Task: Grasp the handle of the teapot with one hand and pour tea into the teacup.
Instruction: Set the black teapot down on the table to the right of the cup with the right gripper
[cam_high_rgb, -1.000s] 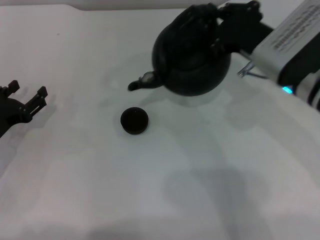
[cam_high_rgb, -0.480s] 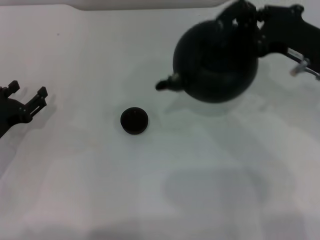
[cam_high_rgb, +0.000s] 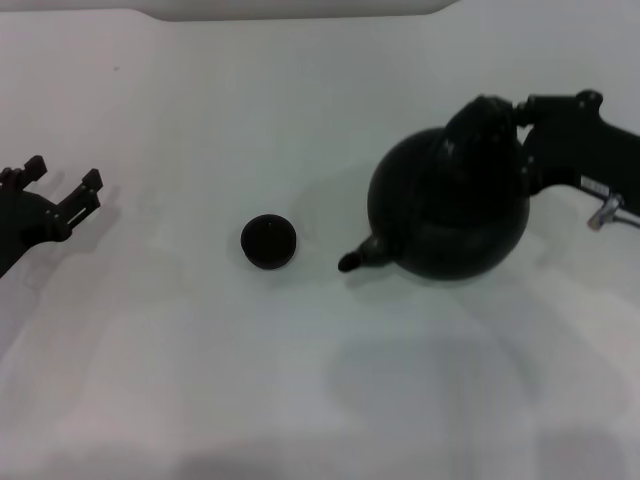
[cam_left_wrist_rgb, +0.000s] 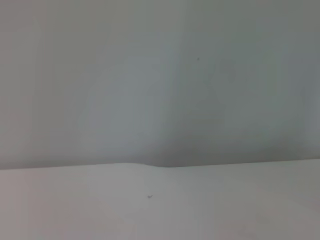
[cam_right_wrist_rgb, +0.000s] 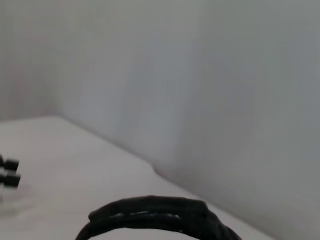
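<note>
1. we find the teapot (cam_high_rgb: 450, 215) at the right of the white tabletop (cam_high_rgb: 300, 380), its spout (cam_high_rgb: 358, 257) turned toward the teacup (cam_high_rgb: 269, 241) and stopping just short of it.
2. the right pincer (cam_high_rgb: 515, 125) sits at the handle (cam_high_rgb: 483, 118) on the pot's top right; we read it as clamped on the handle, which also shows as a ribbed arc in the right wrist view (cam_right_wrist_rgb: 155, 214).
3. open tabletop lies in front of the teacup and behind it.
4. the left pincer (cam_high_rgb: 62, 182) rests near the left edge, well apart from the teacup, fingers apart and holding nothing.
5. nothing stands between spout and teacup.
6. the surface is plain white, and a pale wall (cam_left_wrist_rgb: 160, 75) rises behind it.
</note>
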